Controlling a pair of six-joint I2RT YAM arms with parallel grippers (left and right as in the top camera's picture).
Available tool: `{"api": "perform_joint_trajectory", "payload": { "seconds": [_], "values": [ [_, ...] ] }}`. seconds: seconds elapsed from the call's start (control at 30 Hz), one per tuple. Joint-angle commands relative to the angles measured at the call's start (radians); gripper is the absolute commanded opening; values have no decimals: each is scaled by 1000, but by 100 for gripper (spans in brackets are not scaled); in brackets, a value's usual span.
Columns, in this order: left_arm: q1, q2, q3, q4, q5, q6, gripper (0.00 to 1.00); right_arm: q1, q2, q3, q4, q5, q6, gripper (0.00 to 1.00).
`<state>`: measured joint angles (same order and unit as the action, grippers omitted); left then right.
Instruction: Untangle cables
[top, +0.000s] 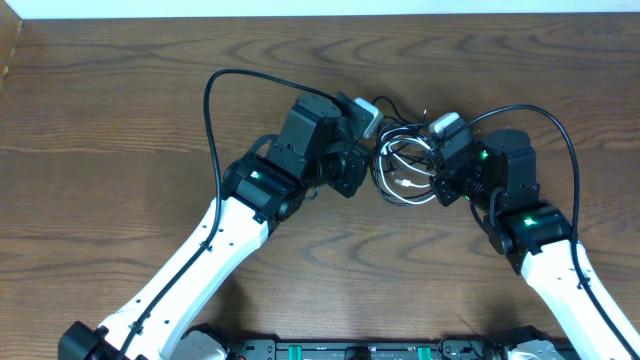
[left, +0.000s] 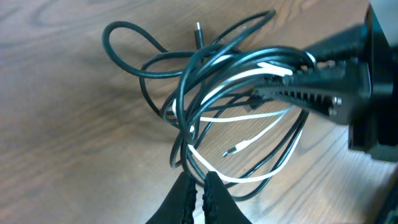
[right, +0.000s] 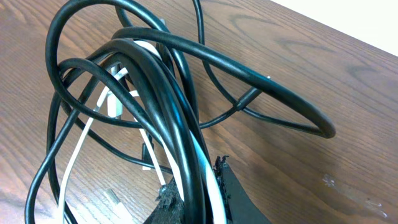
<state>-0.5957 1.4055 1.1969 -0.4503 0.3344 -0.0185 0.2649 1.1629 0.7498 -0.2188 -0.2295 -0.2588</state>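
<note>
The cables (top: 405, 165) are a tangle of thin black and white cords between the two arms at the back middle of the table. In the left wrist view the cables (left: 211, 93) loop across the wood, and a loose white plug end (left: 233, 150) lies inside the loops. My left gripper (left: 199, 180) has its fingers nearly together, with a black strand running in at the tips. My right gripper (right: 196, 193) is shut on a bundle of black and white cables (right: 155, 74), lifting it. The right gripper also shows in the left wrist view (left: 305, 84), holding the bundle.
The wooden table (top: 120, 120) extends to the left and front. Thicker black robot cables (top: 215, 90) arch over each arm. A white block (top: 366, 108) sits on the left wrist and another (top: 445, 124) on the right wrist. The table's far edge (right: 348, 31) is close behind the tangle.
</note>
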Motion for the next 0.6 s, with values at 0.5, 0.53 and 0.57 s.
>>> {"api": "perform_joint_trajectory", "payload": {
  "seconds": [0.5,0.53,0.57],
  "values": [
    [60,-61,19,-4,348,-1312,8,-3,-4,-2,9,-35,11,1],
    [71,-69,19,-4,356,-1311,7,-3,-4,-2,8,-34,11,1],
    [79,-74,19,-5,357,-1311,8,-3,-4,-2,8,-32,11,1]
  ]
}}
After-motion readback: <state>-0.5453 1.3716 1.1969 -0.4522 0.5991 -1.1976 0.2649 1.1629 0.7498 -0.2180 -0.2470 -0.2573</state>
